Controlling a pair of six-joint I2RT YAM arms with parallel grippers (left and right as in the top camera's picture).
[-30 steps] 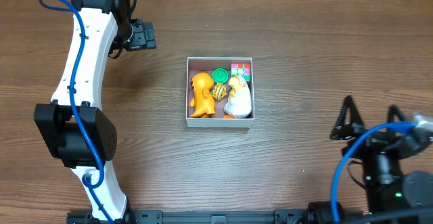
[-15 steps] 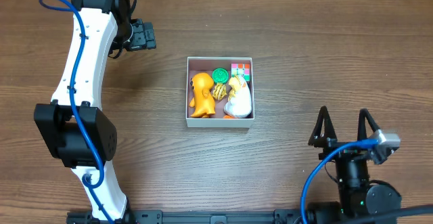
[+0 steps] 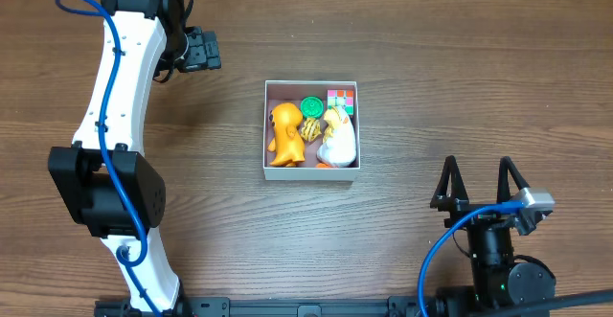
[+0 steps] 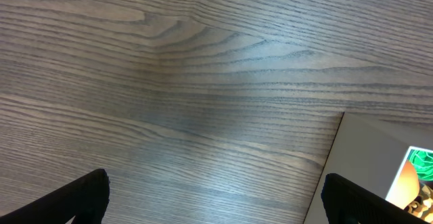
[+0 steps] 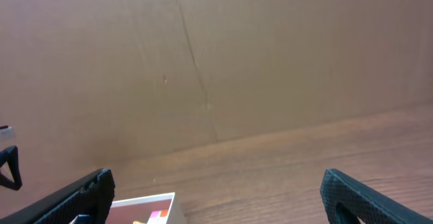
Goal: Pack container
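White-walled shallow square container point(image 3: 311, 172)

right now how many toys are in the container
5 in the container: orange figure left, green disc top middle, coloured cube top right, yellow piece centre, white toy right. Others may hide beneath.

White-walled container point(image 3: 311, 172), floor pinkish-brown, with an orange toy point(image 3: 284, 133), a green disc point(image 3: 311, 106), a cube point(image 3: 341, 99) chequered pink, green and orange, and a white-and-yellow toy point(image 3: 338, 143), on a brown wood-grain table point(image 3: 431, 68); the left arm point(image 3: 120, 87) is white with black joints, its cable point(image 3: 58, 2) blue
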